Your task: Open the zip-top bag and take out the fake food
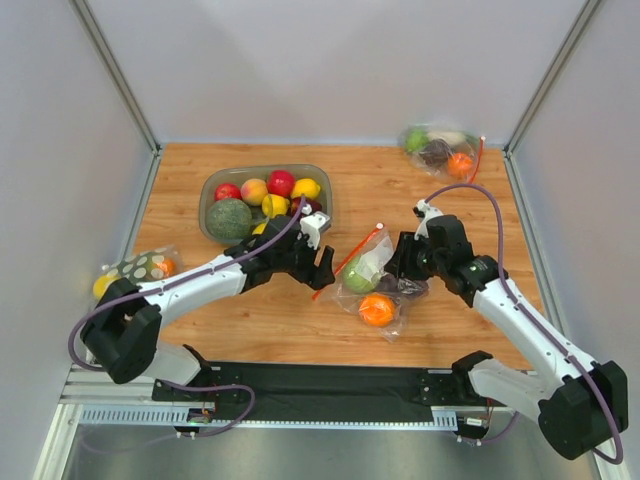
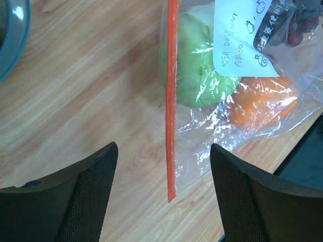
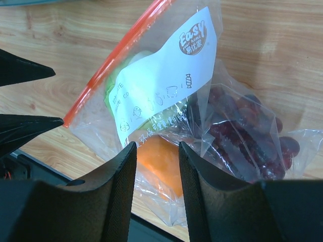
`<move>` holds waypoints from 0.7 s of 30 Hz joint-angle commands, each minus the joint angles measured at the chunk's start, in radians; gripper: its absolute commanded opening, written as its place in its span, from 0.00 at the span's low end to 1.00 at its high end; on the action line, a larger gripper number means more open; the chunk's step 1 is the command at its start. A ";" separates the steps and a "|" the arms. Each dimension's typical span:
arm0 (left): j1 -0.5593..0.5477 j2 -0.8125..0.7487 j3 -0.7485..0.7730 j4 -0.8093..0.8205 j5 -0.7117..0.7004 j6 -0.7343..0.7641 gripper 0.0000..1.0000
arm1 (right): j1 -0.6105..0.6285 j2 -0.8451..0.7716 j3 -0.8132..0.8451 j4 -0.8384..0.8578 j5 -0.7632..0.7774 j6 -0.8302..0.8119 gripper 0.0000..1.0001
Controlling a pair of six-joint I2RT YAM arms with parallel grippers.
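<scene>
Zip-top bag (image 1: 372, 262) lies mid-table (image 1: 250, 320) between my two hands, seen from above. My left hand (image 1: 322, 268) sits just beside its orange-red zip strip (image 1: 350, 256), and my right hand (image 1: 395, 263) is at the opposite side. A bowl (image 1: 260, 170) of fruit stands behind.

Left wrist view: my left fingers (image 2: 86, 196) stand wide apart with the strip's end between them. The green fruit (image 2: 197, 75) and the orange (image 2: 262, 101) show inside the bag beyond.

Right wrist view: my right fingers (image 3: 118, 196) stand close together with bag film in the gap. Whether they pinch it, I cannot tell. The grapes (image 3: 247, 136) lie inside, to the right.
</scene>
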 commanded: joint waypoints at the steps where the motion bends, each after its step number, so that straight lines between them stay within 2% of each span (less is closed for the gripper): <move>1: 0.006 0.026 -0.006 0.071 0.068 -0.039 0.81 | 0.002 -0.031 -0.004 0.032 -0.011 0.009 0.41; 11: 0.017 0.095 -0.050 0.186 0.212 -0.097 0.78 | 0.002 -0.037 0.005 0.026 -0.010 0.004 0.43; 14: 0.017 0.097 -0.049 0.201 0.250 -0.099 0.52 | 0.004 -0.039 0.016 0.026 -0.005 0.001 0.43; 15: 0.017 0.098 -0.047 0.206 0.267 -0.101 0.31 | 0.004 -0.039 0.021 0.025 -0.002 0.000 0.43; 17: 0.017 0.095 -0.046 0.204 0.282 -0.105 0.06 | 0.004 -0.036 0.042 0.018 0.012 -0.008 0.43; 18: 0.017 0.091 -0.046 0.203 0.287 -0.107 0.00 | 0.004 -0.034 0.053 0.015 0.021 -0.013 0.43; 21: 0.017 0.042 -0.061 0.204 0.266 -0.123 0.00 | 0.004 -0.019 0.108 -0.009 0.064 -0.023 0.43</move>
